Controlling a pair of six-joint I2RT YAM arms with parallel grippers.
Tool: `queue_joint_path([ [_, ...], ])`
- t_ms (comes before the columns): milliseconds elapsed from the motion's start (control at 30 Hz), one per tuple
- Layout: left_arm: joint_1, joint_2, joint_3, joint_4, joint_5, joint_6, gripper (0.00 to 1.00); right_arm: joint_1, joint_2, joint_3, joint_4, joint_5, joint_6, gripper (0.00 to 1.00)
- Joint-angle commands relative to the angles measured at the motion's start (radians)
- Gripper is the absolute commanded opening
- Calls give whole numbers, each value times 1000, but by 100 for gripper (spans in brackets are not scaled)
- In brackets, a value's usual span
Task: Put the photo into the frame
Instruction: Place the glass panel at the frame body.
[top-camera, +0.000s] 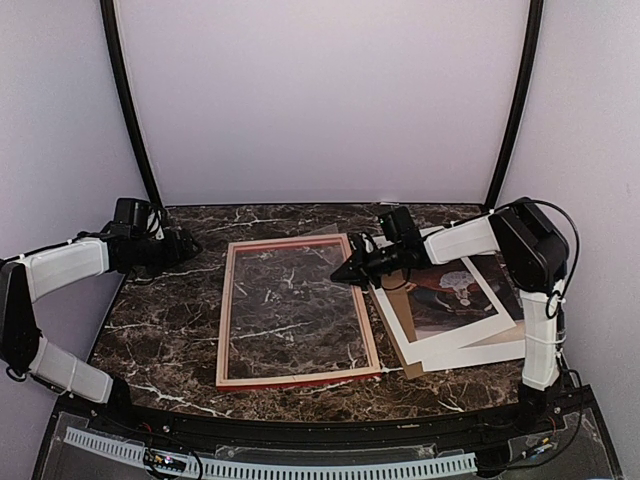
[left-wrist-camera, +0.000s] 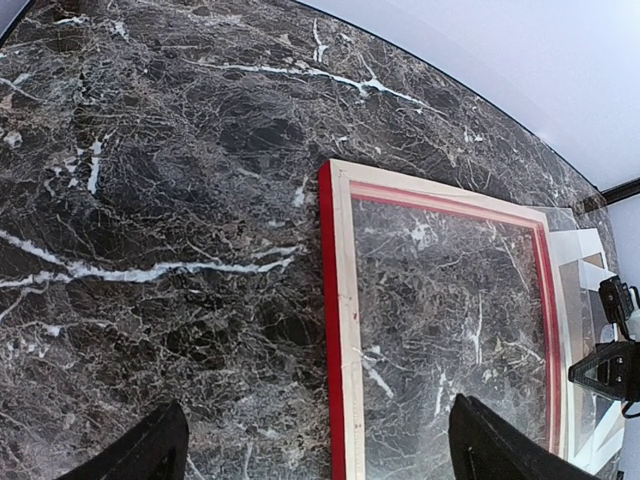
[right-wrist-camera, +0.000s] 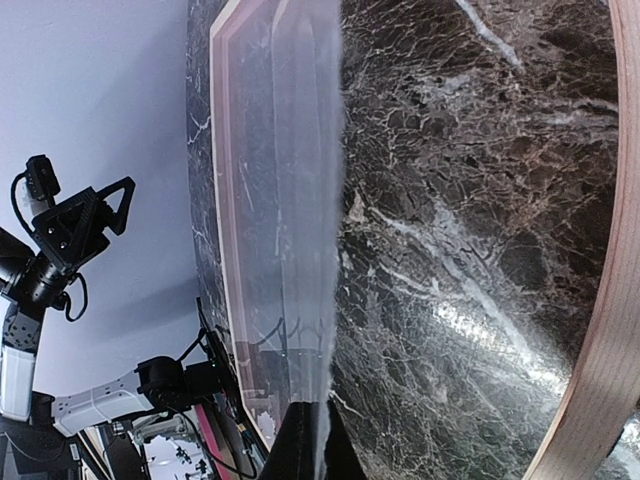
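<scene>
At the right rail of the frame (top-camera: 226, 315), right fingers (right-wrist-camera: 297, 450) pinch the tilted clear sheet (right-wrist-camera: 290, 200), likely seating it; left fingers (left-wrist-camera: 150, 452) hang open. Next, the photo (top-camera: 452, 290) goes inside.

Dark marble table (top-camera: 170, 320) with white veins, clear sheet (right-wrist-camera: 290, 200) raised on edge, plain white backdrop walls (top-camera: 320, 100)

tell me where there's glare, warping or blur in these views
Top external: soft even light, no hard shadows. Left wrist: the wide lens curves the far edge of the table; the frame is crisp. Right wrist: a glare patch on the marble, and the clear sheet in the right hand reads as milky haze.
</scene>
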Motion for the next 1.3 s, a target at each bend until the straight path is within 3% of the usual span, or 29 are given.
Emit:
queue_joint_path([
  [0,-6,-1,-16,11,7,8,93,8,-40,-1,-5,45,-22,0],
  [1267,-10,9,-13,8,20,9,93,6,-50,35,-101,64,-98,0],
])
